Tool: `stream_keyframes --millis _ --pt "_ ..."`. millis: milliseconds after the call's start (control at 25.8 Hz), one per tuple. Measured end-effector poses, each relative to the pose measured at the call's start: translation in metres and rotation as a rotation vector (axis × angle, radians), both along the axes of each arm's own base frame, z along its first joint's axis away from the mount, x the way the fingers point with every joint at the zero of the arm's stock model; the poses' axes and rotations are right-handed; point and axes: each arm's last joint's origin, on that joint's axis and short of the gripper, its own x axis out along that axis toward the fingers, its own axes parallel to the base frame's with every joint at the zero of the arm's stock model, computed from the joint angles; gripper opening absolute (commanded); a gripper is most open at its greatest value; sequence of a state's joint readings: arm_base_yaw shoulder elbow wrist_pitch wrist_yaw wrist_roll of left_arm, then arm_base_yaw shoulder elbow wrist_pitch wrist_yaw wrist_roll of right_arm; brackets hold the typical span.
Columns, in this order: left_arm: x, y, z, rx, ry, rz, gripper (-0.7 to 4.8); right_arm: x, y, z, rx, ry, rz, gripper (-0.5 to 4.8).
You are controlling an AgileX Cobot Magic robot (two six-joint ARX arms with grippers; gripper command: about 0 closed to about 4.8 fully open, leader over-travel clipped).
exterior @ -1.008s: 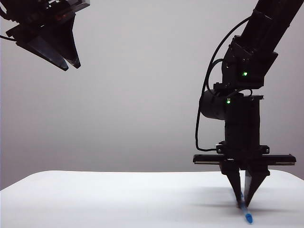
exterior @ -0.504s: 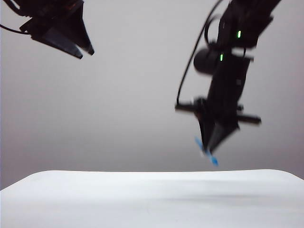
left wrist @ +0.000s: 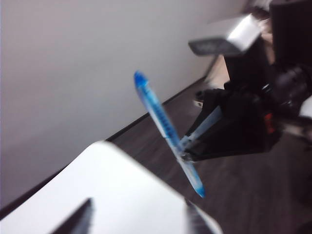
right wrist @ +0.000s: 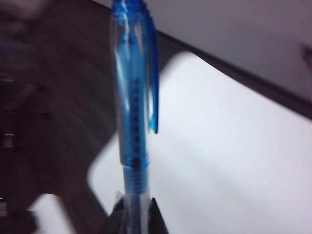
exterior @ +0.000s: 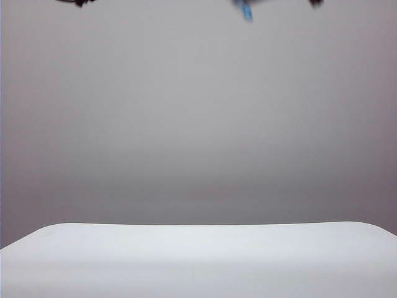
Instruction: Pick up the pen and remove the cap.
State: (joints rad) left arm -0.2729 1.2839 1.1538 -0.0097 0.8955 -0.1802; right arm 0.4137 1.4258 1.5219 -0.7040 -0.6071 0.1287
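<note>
Exterior view: pen (exterior: 245, 9) now lifted higher

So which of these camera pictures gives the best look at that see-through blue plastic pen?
The left wrist view: the slim translucent blue pen shows end to end, held in the right tool. The right wrist view shows only its capped upper part, close and blurred. The exterior view catches just a blue tip at the top edge.

The right gripper (right wrist: 134, 207) has lifted the pen (right wrist: 132, 112) off the table (exterior: 186, 261), high above it; the left gripper (left wrist: 139, 217) rose too.
</note>
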Motion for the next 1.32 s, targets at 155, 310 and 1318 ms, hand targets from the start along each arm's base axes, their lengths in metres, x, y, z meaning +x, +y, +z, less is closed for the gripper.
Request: stream_keyframes --millis 155,310,1318 --pt "-0.003 -0.006 0.014 -0.098 -0.024 -0.062 3.15 -0.017 -0.004 0.024 0.085 -0.123 0.056 -0.01" --pt "-0.007 -0.012 0.027 -0.181 -0.052 -0.086 3.15 -0.019 0.002 0.030 0.111 -0.174 0.079 -0.01" --pt "-0.012 -0.036 0.023 -0.188 -0.015 -0.028 1.10 -0.037 0.042 0.023 0.096 -0.155 0.199 -0.01"
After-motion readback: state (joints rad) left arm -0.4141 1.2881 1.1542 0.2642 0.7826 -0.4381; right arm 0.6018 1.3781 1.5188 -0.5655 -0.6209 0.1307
